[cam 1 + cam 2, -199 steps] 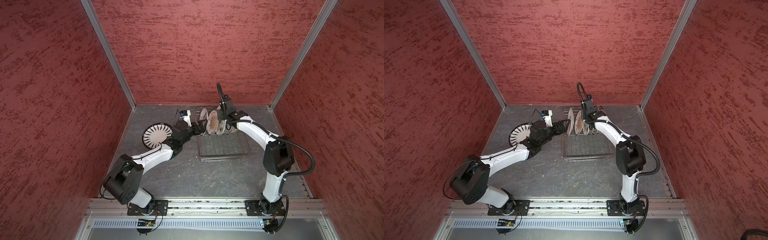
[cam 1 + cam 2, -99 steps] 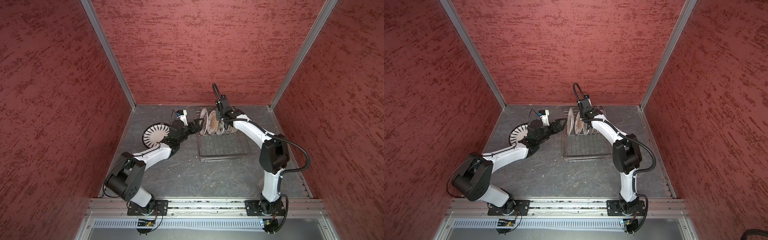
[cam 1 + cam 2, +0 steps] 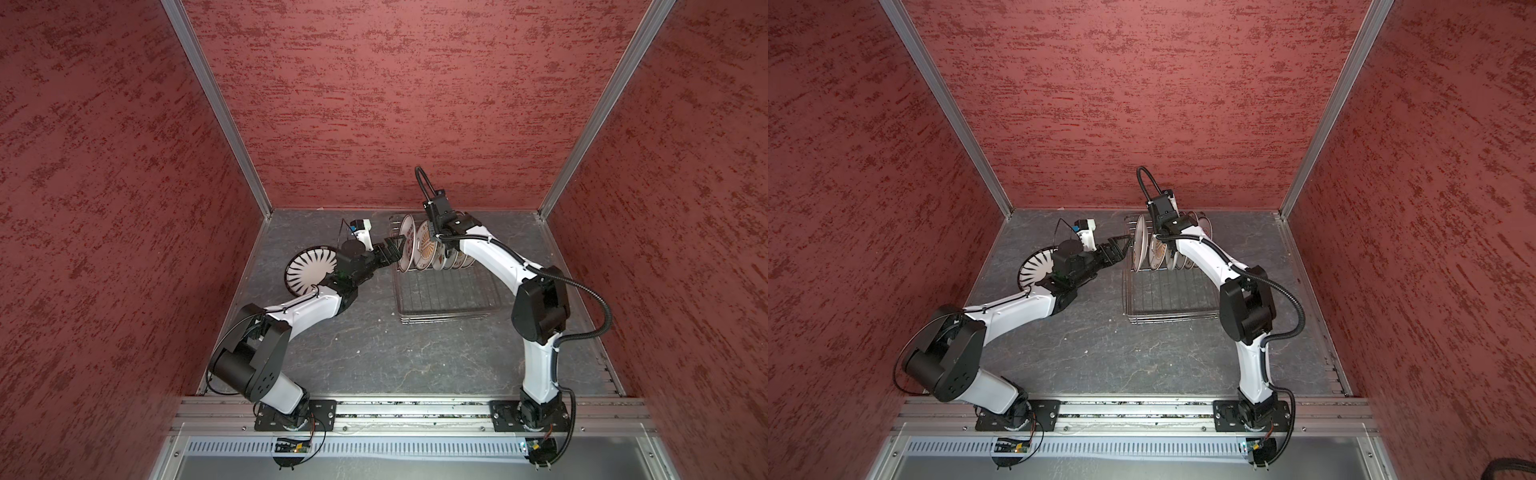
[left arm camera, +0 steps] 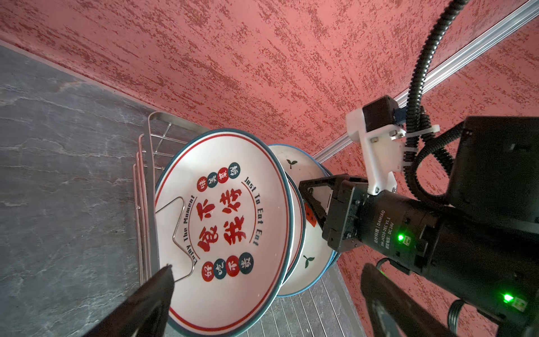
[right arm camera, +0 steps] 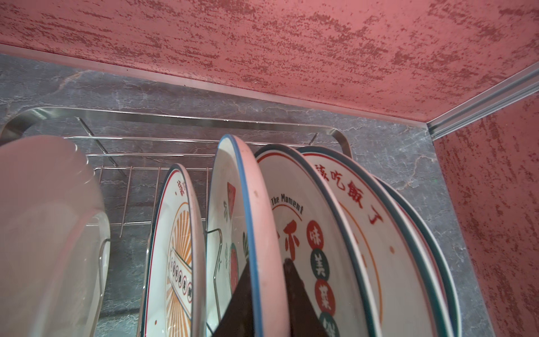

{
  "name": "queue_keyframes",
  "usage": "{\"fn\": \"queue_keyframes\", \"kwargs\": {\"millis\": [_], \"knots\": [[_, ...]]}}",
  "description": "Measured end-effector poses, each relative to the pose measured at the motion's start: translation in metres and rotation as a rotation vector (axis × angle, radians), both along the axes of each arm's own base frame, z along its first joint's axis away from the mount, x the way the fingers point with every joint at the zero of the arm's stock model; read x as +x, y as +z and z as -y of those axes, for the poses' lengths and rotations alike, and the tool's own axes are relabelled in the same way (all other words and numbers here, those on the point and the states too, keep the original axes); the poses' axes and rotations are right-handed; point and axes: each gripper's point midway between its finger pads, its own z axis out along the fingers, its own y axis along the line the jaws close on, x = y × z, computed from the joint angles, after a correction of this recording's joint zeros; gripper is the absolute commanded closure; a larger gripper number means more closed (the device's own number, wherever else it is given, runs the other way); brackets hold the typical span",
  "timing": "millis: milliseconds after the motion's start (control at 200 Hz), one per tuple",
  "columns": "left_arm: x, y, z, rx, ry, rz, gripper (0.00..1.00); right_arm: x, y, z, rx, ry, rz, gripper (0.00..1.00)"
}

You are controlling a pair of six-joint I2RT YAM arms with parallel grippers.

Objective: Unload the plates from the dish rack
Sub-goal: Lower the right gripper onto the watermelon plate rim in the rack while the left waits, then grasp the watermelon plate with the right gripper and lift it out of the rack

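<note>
Unlike both top views, your right wrist view shows the right end effector [image 5: 267, 274] clamping the watermelon plate [image 5: 230, 221], among at least six in the dish rack [image 5: 186, 121]; they add one striped plate [image 3: 309, 272] on the worktop [image 3: 374, 353], left end effector [image 3: 394, 248] agape.

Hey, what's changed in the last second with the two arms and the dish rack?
The right gripper turned slightly in place at the dish rack and now pinches the rim of the watermelon plate. The left gripper shifted only slightly, open beside the rack's left end. The other racked plates and the striped plate outside it stayed put.
</note>
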Motion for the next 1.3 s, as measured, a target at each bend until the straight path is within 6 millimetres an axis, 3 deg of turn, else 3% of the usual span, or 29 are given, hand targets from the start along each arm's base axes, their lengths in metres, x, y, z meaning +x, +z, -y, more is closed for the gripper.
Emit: {"fn": "queue_keyframes", "kwargs": {"millis": [135, 817, 992, 1303], "knots": [[0.000, -0.006, -0.004, 0.002, 0.006, -0.010, 0.01, 0.002, 0.009, -0.001, -0.006, 0.003, 0.018, 0.85], [0.000, -0.008, -0.010, -0.021, 0.015, -0.009, 0.01, -0.001, 0.011, 0.003, -0.069, -0.004, 0.020, 0.92], [-0.003, -0.018, -0.020, -0.012, 0.065, -0.022, 0.01, -0.003, 0.015, 0.002, -0.076, 0.002, 0.033, 0.94], [-0.002, -0.016, -0.024, -0.020, 0.089, -0.016, 0.01, -0.014, 0.050, 0.007, -0.076, -0.004, 0.115, 0.95]]}}
